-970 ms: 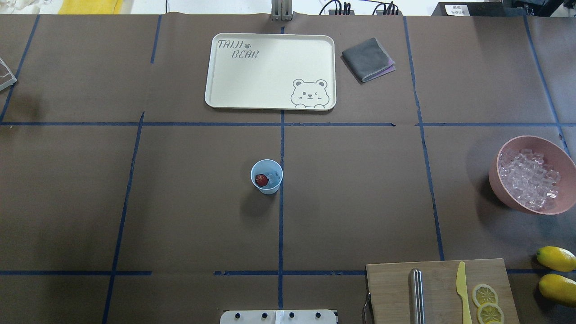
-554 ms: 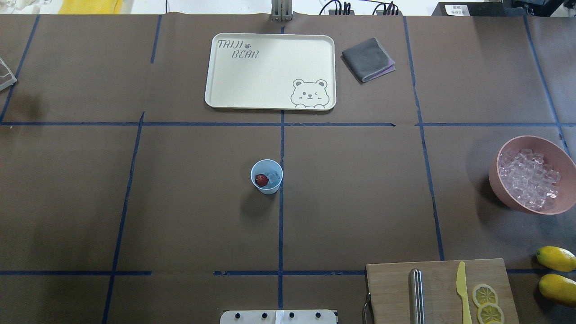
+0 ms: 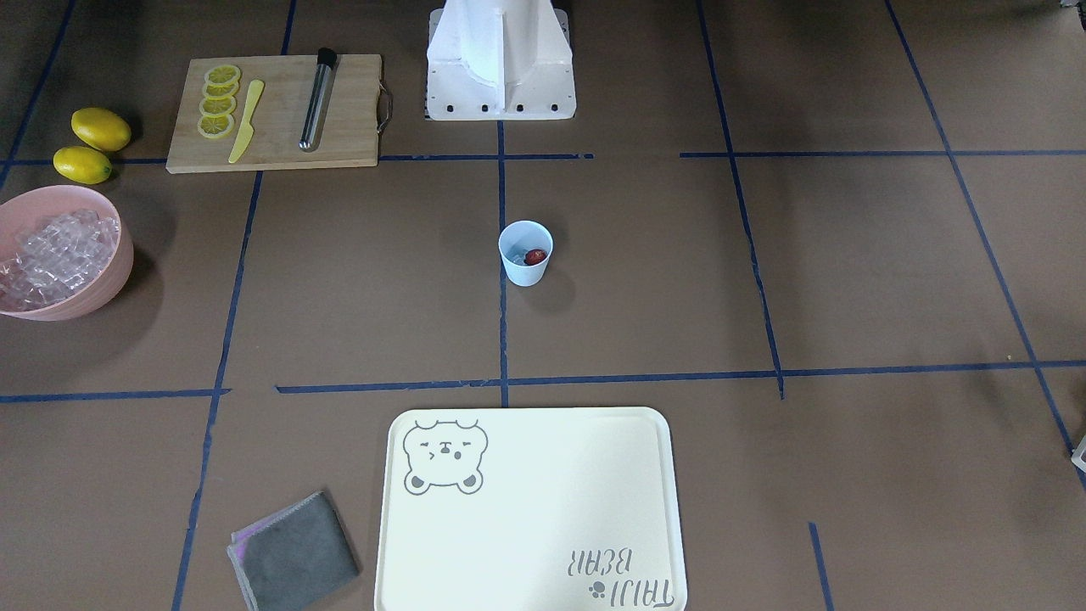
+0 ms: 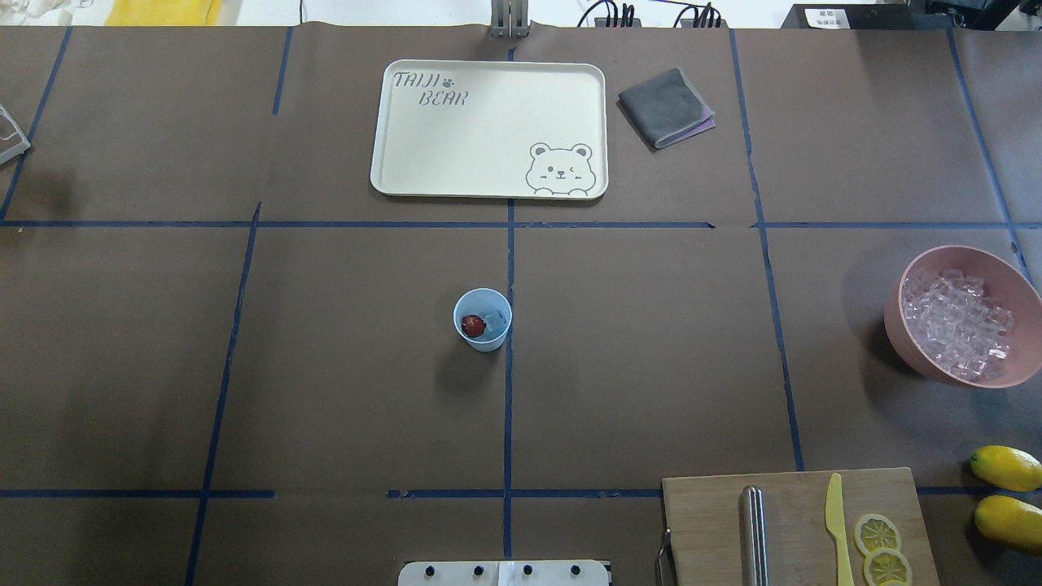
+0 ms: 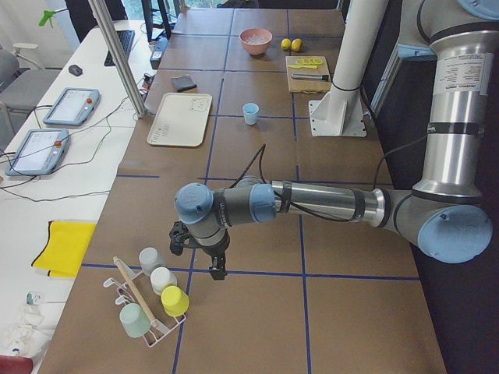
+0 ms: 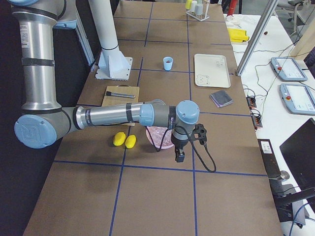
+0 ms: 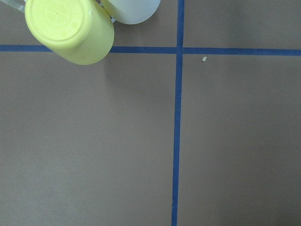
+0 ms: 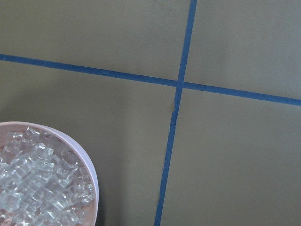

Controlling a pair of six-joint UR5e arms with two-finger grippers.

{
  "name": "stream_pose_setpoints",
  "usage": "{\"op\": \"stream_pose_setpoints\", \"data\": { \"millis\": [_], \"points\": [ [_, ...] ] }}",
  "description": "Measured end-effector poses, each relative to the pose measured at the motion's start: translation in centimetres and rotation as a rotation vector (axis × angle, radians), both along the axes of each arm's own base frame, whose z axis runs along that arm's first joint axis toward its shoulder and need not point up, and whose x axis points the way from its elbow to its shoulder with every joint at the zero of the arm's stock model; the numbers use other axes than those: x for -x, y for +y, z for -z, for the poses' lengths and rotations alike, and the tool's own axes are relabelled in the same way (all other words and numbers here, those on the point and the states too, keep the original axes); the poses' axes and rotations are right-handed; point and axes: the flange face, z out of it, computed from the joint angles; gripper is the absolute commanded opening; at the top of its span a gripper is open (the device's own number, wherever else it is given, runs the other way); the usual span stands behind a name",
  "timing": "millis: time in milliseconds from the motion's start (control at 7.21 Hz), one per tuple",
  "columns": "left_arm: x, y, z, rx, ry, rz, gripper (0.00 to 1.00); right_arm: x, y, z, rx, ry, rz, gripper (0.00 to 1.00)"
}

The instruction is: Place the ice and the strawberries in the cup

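Nothing on the table has shifted in the last second: cup, bowl, board and tray sit exactly where they sat, and neither arm has come back over the middle. I read that as the loading being finished, with both arms parked out of the way.

By the robot's edge, toward its right corner, lies the cutting board (image 4: pixel 790 521) with two lemons (image 4: pixel 1007 467) beside it, none of it part of this job.

At the table's middle the cup (image 4: pixel 483 319) stands upright, pale blue, its wall just touching the centre tape line. Inside, the strawberry (image 4: pixel 473 326) shows dark red against the wall on the robot's left, and a clear cube of ice (image 4: pixel 495 320) lies beside it; how many cubes there are I cannot tell.

At the right edge the pink bowl (image 4: pixel 961 249) holds a heap of cubes, and the right gripper (image 6: pixel 180 156) hangs just beside it. The left gripper (image 5: pixel 217 271) hovers at the left end, near a rack of cups (image 5: pixel 152 308). Both pairs of jaws are spread wide.

Along the far edge sit the tray (image 4: pixel 488 130) and a grey cloth (image 4: pixel 666 107).
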Motion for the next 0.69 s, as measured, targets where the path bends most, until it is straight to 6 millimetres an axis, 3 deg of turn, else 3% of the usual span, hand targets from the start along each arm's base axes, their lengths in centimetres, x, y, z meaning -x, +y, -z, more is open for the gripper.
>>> {"op": "stream_pose_setpoints", "data": {
  "millis": [693],
  "points": [
    [0.0,0.0,1.6,-0.013,-0.012,0.023,1.00,0.0,0.1,-0.4,0.008,-0.003,0.000,1.00]
  ]
}}
